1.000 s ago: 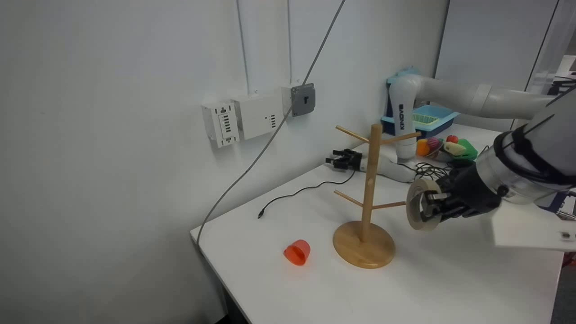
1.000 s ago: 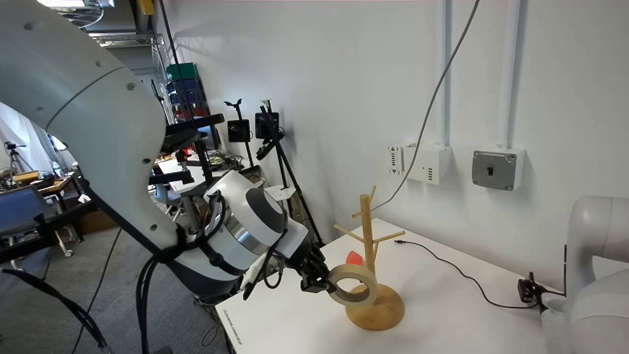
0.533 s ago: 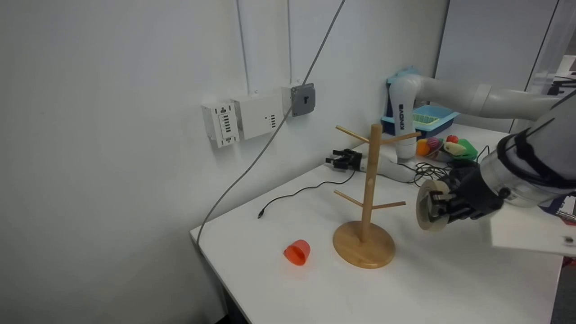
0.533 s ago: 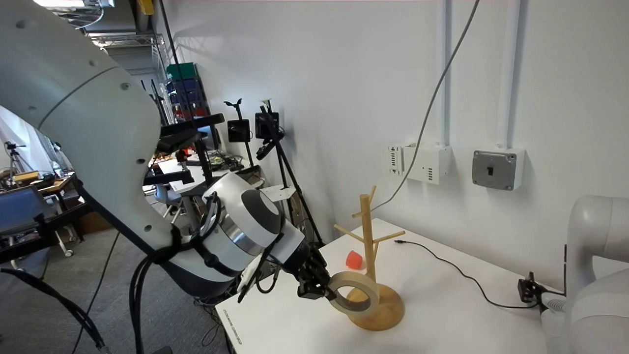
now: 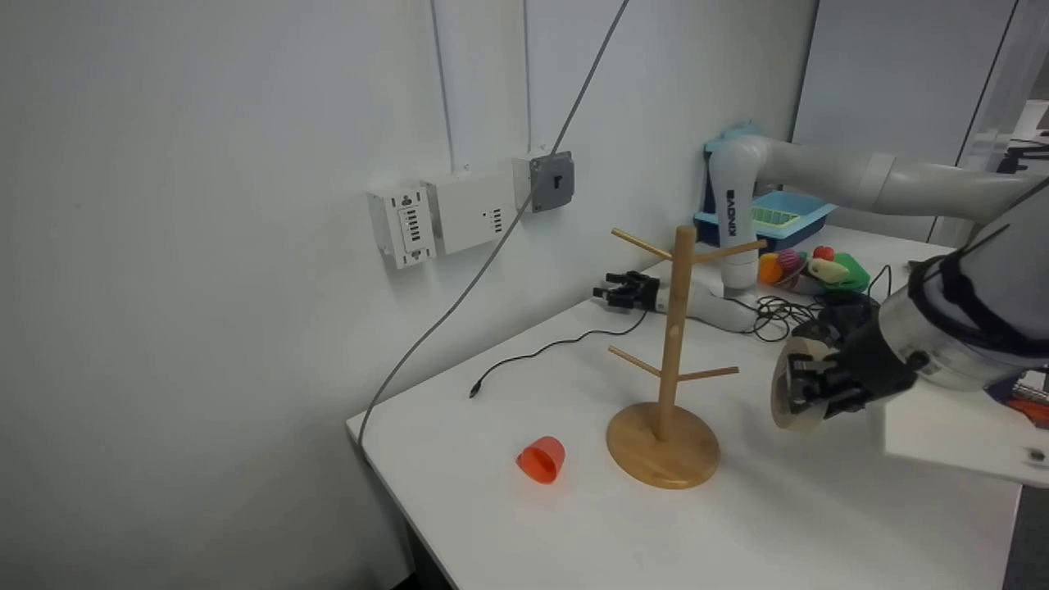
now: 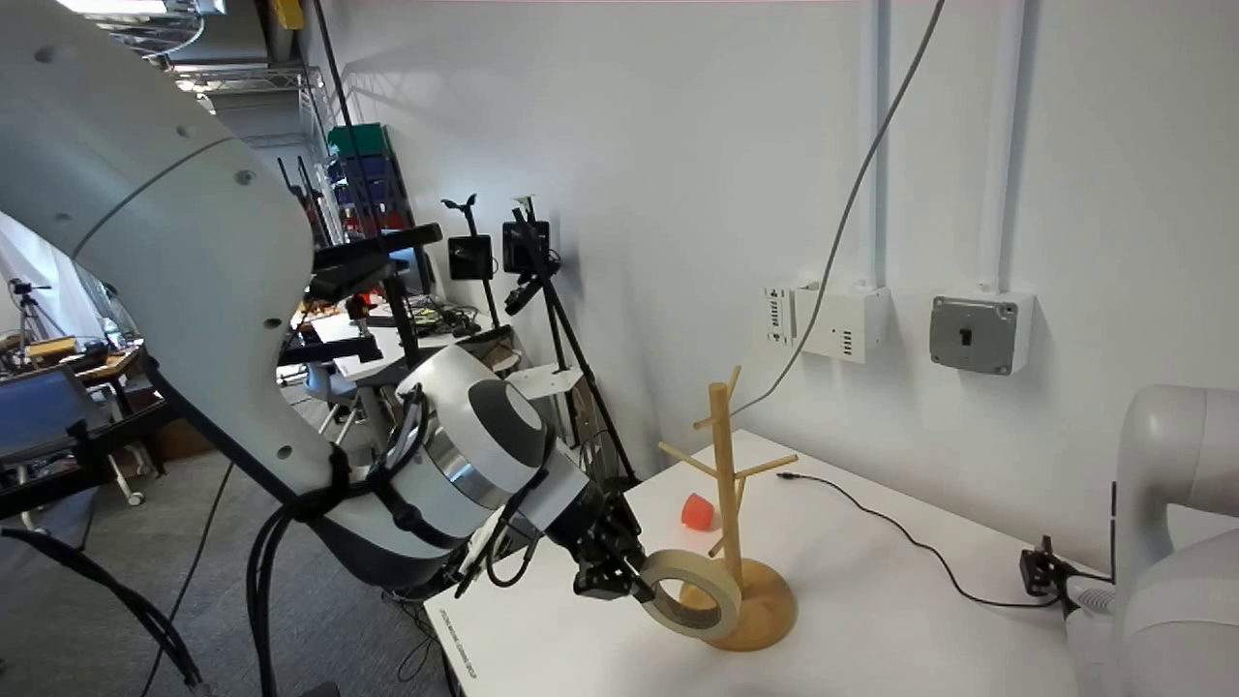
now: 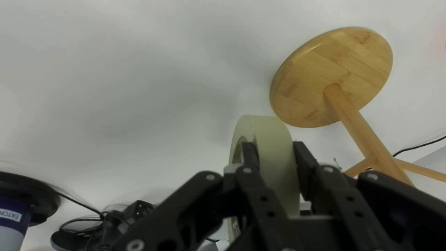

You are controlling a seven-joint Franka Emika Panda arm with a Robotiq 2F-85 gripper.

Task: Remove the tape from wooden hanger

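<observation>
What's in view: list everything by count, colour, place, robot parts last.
table: one, white, foreground
wooden hanger: one, light brown, upright on table
tape: one, pale beige, between jaws, off the hanger
cup: one, orange, near the hanger
cables: several, black, on table
second arm: one, whitish, farther along table
tub: at least one, blue, behind second arm
food-like pieces: several, mixed colours, near tub
wall boxes: three, white and grey, above table
stands: several, black, background
robot arm: one, mostly white, end over table
jaws: one pair, black, shut on tape
</observation>
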